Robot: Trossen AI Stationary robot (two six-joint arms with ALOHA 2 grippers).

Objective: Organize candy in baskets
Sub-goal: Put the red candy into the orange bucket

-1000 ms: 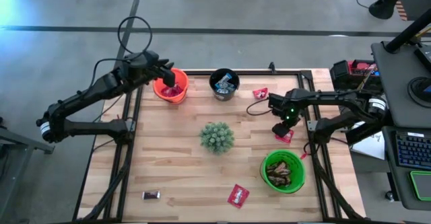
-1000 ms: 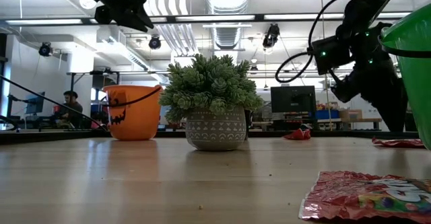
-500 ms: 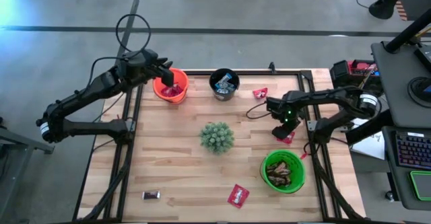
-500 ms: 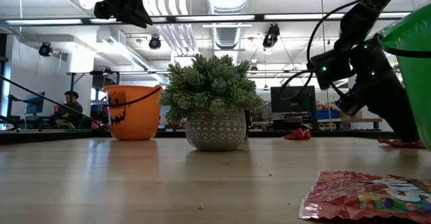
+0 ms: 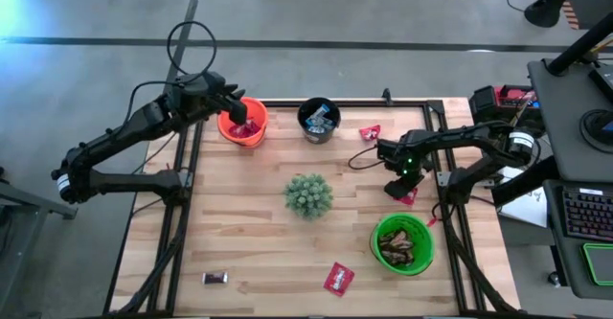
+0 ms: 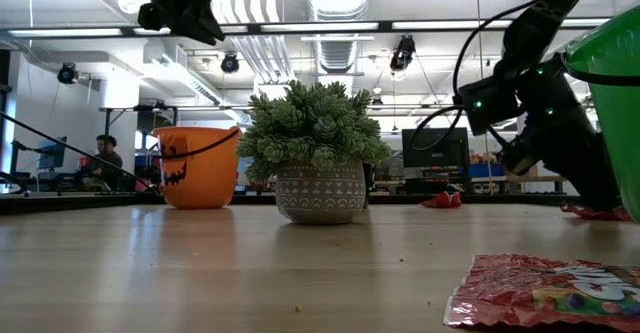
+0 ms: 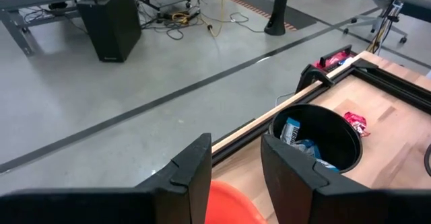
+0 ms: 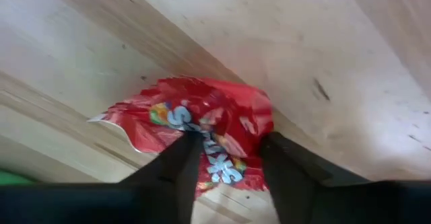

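My right gripper (image 5: pixel 398 187) is open and low over a red candy packet (image 8: pixel 202 126) that lies flat on the table near its right edge, one finger on each side of the packet's middle. My left gripper (image 5: pixel 239 111) is open and empty, high over the orange bucket (image 5: pixel 243 127). The black bucket (image 5: pixel 319 120) holds blue-and-silver candies. The green bucket (image 5: pixel 402 244) holds dark brown ones. Loose candies lie on the table: a red one (image 5: pixel 370 132) at the far side, a red one (image 5: pixel 338 278) and a dark one (image 5: pixel 215 278) at the near side. My right gripper comes at the red packet from above, pointing down. Its two open fingertips (image 8: pixel 180 173) stand on the wrapper, one on each side of its printed middle (image 8: pixel 219 153). The wrapper bulges up a little between them. The packet lies on the table.
A spiky green plant in a pot (image 5: pixel 307 195) stands at the table's middle, between the buckets. A black frame (image 5: pixel 448 233) runs along the table's right edge, close to my right gripper. Cables lie by the far right corner (image 5: pixel 364 154).
My right gripper has gone down and a little toward the table's near edge, onto the red packet near the right edge. The packet has stayed in place.
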